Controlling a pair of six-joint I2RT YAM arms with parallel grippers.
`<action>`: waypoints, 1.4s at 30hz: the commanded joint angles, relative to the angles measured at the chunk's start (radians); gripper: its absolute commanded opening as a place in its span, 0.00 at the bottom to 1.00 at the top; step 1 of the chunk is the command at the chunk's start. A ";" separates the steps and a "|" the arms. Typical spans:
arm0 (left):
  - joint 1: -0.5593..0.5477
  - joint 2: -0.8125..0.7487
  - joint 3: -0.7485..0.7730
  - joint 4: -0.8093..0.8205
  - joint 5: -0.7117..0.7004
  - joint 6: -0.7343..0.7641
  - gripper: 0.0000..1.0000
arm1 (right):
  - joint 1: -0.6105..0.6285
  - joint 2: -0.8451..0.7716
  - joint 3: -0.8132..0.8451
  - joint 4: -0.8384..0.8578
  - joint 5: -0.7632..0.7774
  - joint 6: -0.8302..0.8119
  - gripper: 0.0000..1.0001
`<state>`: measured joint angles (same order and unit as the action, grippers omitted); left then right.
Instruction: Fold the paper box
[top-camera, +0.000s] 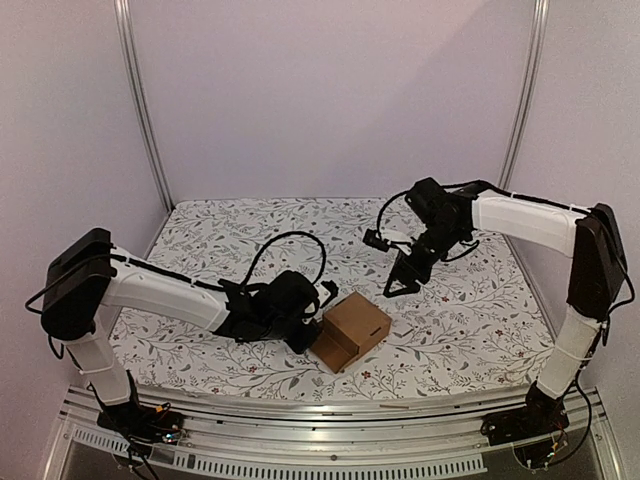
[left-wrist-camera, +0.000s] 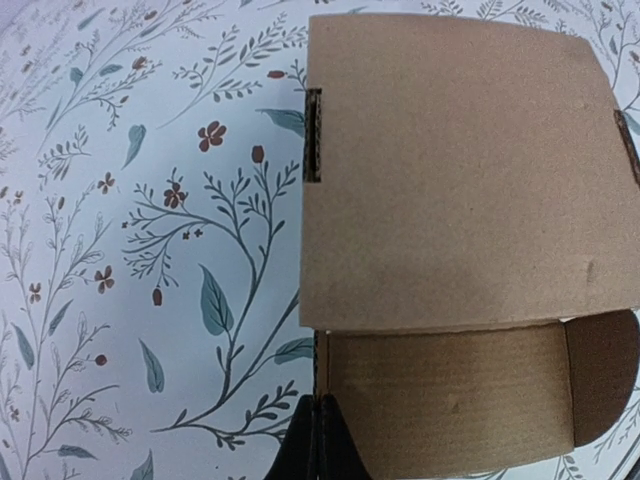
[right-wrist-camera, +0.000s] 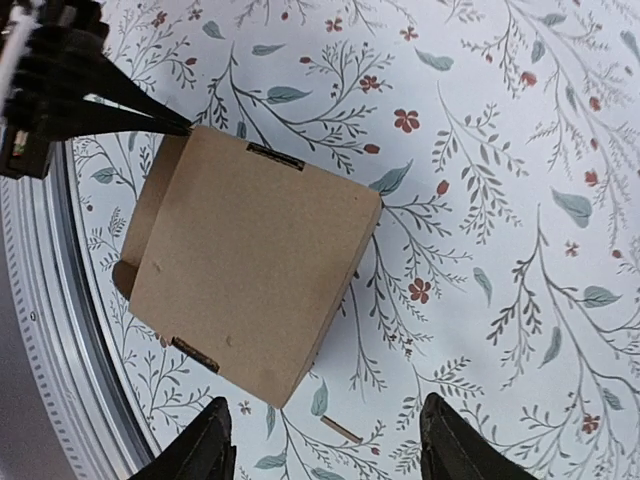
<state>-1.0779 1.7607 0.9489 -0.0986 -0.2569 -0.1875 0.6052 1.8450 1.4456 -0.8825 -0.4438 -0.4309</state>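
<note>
The paper box (top-camera: 352, 328) is a small brown cardboard carton standing on the floral cloth near the front centre. Its flat top panel (left-wrist-camera: 460, 170) has slits at the edges, and an open side with a rounded flap (left-wrist-camera: 600, 375) faces the left wrist camera. My left gripper (left-wrist-camera: 322, 405) is shut on the thin edge of the box's side wall, and its black fingers (right-wrist-camera: 170, 125) meet the box corner in the right wrist view. My right gripper (top-camera: 400, 285) hangs open above the cloth, up and right of the box (right-wrist-camera: 250, 260), with nothing between its fingers.
A floral tablecloth (top-camera: 450, 330) covers the table. An aluminium rail (top-camera: 340, 405) runs along the near edge. A small brown scrap (right-wrist-camera: 340, 428) lies on the cloth beside the box. Metal posts (top-camera: 140, 100) stand at the back corners.
</note>
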 joint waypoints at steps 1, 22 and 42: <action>0.008 -0.006 -0.015 0.031 0.000 0.015 0.00 | -0.003 -0.185 -0.061 -0.022 -0.019 -0.212 0.65; 0.052 0.028 -0.009 0.066 0.057 0.002 0.00 | 0.442 -0.308 -0.492 0.503 0.467 -0.474 0.70; 0.056 0.035 0.009 0.037 0.087 -0.004 0.00 | 0.487 -0.216 -0.518 0.547 0.496 -0.488 0.65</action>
<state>-1.0374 1.7756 0.9436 -0.0433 -0.1871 -0.1879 1.0817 1.6028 0.9329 -0.3157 0.0673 -0.9070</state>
